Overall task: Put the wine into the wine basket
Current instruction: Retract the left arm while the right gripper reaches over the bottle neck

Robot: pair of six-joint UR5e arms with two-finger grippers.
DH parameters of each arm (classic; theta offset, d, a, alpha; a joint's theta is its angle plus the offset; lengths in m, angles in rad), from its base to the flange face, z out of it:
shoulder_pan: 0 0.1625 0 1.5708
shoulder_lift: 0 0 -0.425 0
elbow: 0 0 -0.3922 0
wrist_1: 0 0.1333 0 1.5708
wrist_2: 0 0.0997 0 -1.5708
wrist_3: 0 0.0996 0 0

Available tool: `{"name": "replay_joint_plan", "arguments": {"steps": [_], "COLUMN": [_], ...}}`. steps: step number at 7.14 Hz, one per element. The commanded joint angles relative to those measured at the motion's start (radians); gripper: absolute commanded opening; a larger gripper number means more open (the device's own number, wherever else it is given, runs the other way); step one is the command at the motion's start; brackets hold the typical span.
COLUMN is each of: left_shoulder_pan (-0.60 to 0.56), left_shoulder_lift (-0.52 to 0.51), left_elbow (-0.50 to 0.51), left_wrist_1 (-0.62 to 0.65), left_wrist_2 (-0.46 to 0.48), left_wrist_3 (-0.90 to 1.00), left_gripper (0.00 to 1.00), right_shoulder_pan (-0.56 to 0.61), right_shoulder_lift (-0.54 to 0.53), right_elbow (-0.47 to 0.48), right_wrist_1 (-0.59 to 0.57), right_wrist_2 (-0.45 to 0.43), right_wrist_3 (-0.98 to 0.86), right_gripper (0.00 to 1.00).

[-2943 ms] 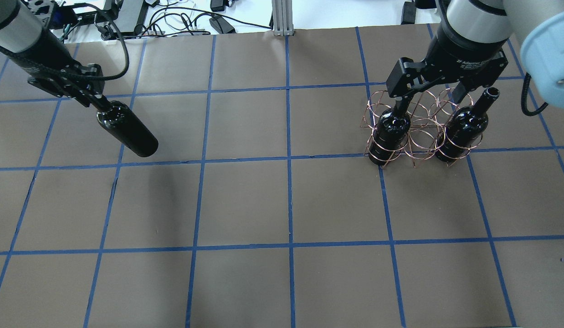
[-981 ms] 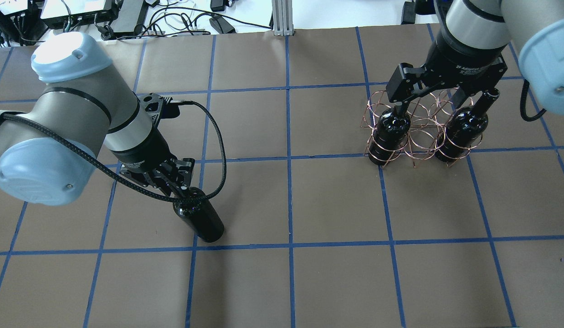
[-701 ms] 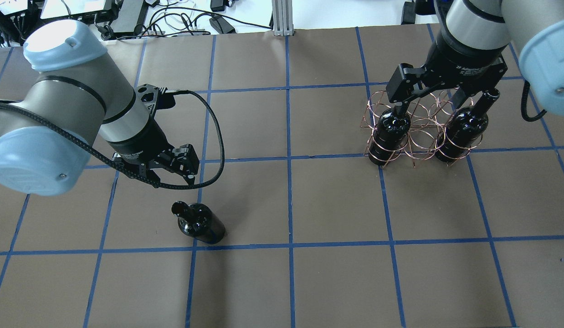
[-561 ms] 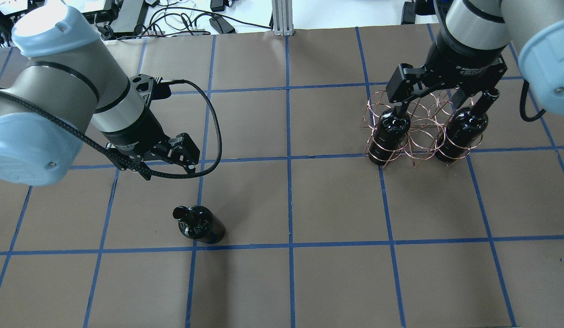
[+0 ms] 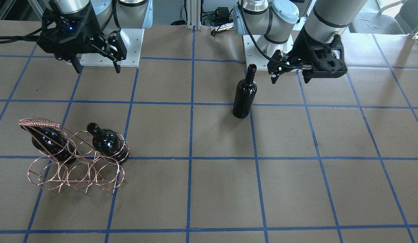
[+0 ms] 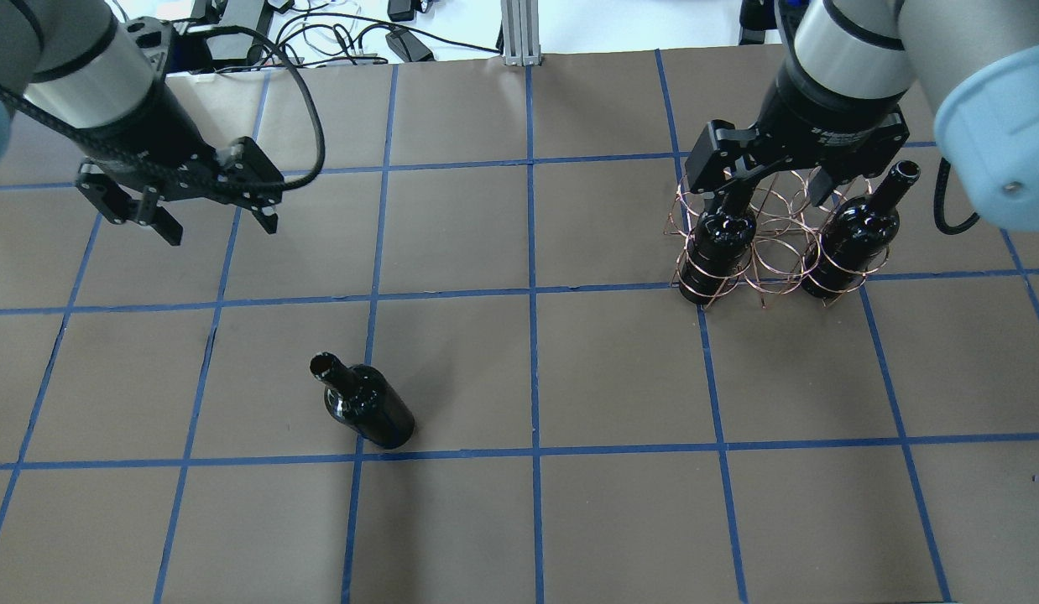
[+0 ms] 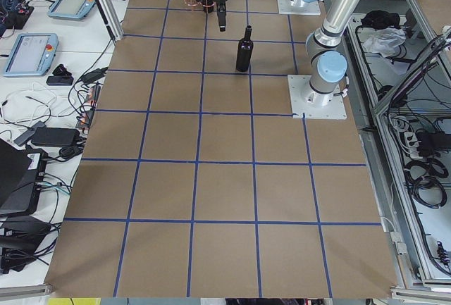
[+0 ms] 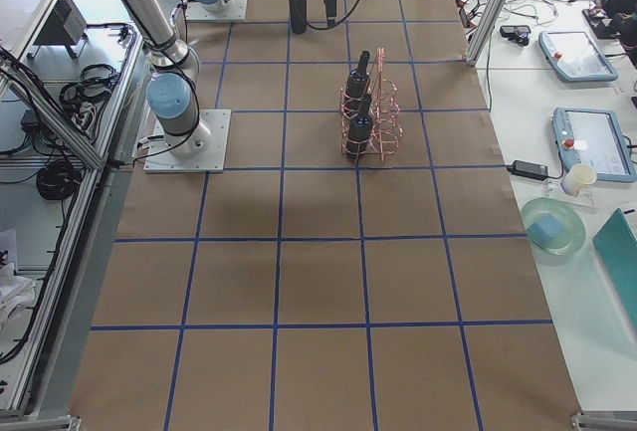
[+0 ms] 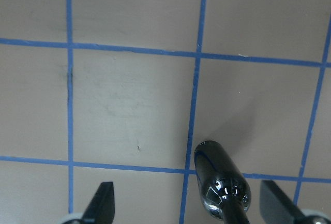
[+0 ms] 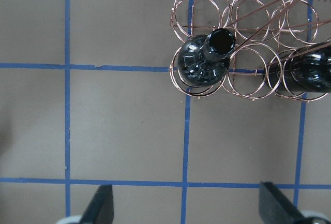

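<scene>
One wine bottle (image 6: 367,408) stands upright on the table, left of centre, free of any gripper; it also shows in the front view (image 5: 244,96) and the left wrist view (image 9: 220,182). My left gripper (image 6: 221,228) is open and empty, raised and set back to the far left of it (image 5: 289,79). The copper wire wine basket (image 6: 771,252) stands at the far right and holds two more bottles (image 5: 106,141) (image 5: 50,141). My right gripper (image 6: 780,189) is open and empty above the basket (image 5: 77,172).
The brown table (image 6: 536,369) has a blue tape grid. Cables and devices (image 6: 318,33) lie beyond its far edge. The arm bases (image 5: 111,47) stand at the robot's side. In the right wrist view the basket (image 10: 248,79) sits at the top right.
My left arm carried the bottle from the far left to the table's left centre, stood it upright, let go and drew back up and to the far left. My right gripper shifted slightly left.
</scene>
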Motion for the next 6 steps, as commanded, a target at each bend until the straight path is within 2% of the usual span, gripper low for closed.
{"name": "replay_joint_plan", "arguments": {"steps": [1,3,4,6], "left_shoulder_pan": [0.125,0.228,0.298,0.340], "left_shoulder_lift": [-0.050,-0.044,-0.052,-0.073], "left_elbow": [0.070,0.078,0.078,0.063], "left_wrist_1": [0.001,0.007,0.009,0.055], "left_wrist_2": [0.012,0.014,0.003,0.014], "left_wrist_3": [0.007,0.007,0.007,0.051], "left_gripper": [1.00,1.00,1.00,1.00], "right_shoulder_pan": [0.185,0.334,0.424,0.569], "right_shoulder_lift": [0.010,0.066,0.114,0.195], "right_elbow": [0.000,-0.014,-0.035,-0.132], "right_wrist_1": [-0.001,-0.018,-0.086,-0.087], "right_wrist_2": [-0.010,0.006,0.006,0.009], "right_wrist_3": [0.249,0.451,0.534,0.775], "right_gripper": [1.00,1.00,1.00,1.00]}}
